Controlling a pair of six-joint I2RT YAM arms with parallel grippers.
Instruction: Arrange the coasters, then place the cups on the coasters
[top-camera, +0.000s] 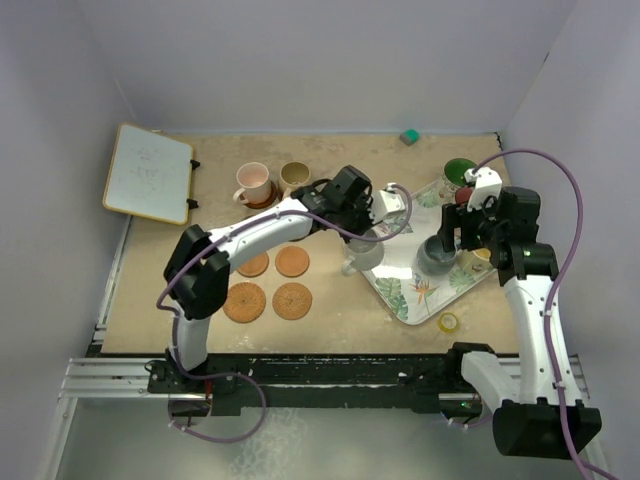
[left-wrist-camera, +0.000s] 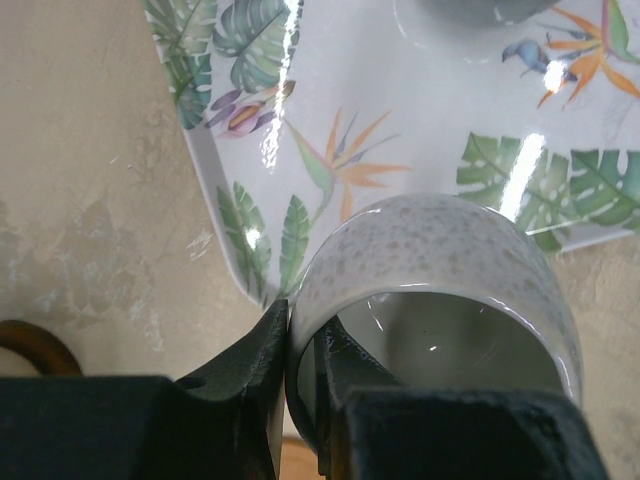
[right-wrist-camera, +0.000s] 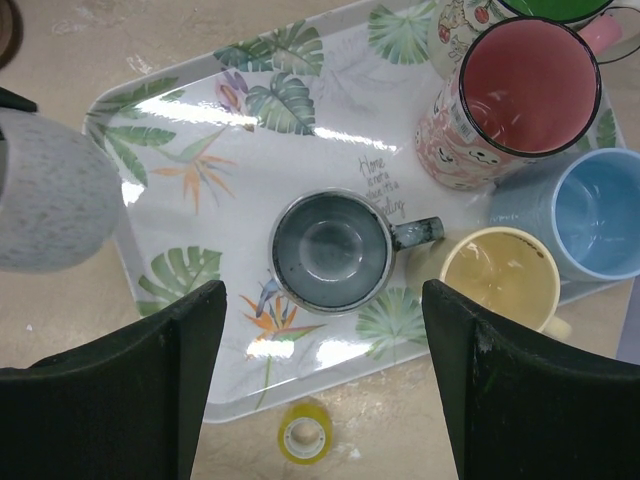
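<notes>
My left gripper (left-wrist-camera: 300, 350) is shut on the rim of the grey speckled cup (left-wrist-camera: 440, 260), one finger inside and one outside. The cup hangs over the near left edge of the leaf-patterned tray (left-wrist-camera: 400, 100). My right gripper (right-wrist-camera: 322, 320) is open above the tray, its fingers either side of the slate cup (right-wrist-camera: 330, 250) and touching nothing. Red (right-wrist-camera: 525, 85), light blue (right-wrist-camera: 600, 215), yellow (right-wrist-camera: 500, 280) and green (right-wrist-camera: 555, 8) cups stand on the tray. Several orange coasters (top-camera: 292, 300) lie bare on the table. The pink cup (top-camera: 252, 183) and tan cup (top-camera: 295, 176) stand on coasters behind them.
A small yellow tape roll (right-wrist-camera: 305, 435) lies just off the tray's near edge. A whiteboard (top-camera: 148, 172) rests at the back left and a small teal block (top-camera: 409, 136) at the back wall. White walls close in the table on three sides.
</notes>
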